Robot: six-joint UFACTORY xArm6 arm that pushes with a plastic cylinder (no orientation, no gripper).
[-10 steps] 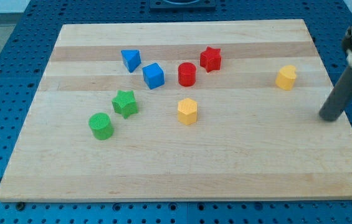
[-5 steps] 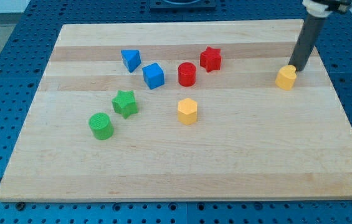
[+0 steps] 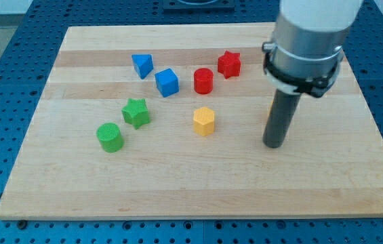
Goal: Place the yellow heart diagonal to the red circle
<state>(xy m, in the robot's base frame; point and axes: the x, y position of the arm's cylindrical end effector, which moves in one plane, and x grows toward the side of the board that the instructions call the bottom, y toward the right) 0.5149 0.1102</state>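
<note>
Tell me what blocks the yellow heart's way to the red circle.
Nothing visible does. The yellow heart, mostly hidden behind my rod above my tip, has bare board leftward to the red circle; the yellow hexagon sits lower.

The arm's pale upper body (image 3: 316, 27) is cut off by the view's top edge; the dark rod (image 3: 280, 118) hides nearly all of the yellow heart, only an orange-yellow sliver (image 3: 268, 112) showing at its left side.
</note>
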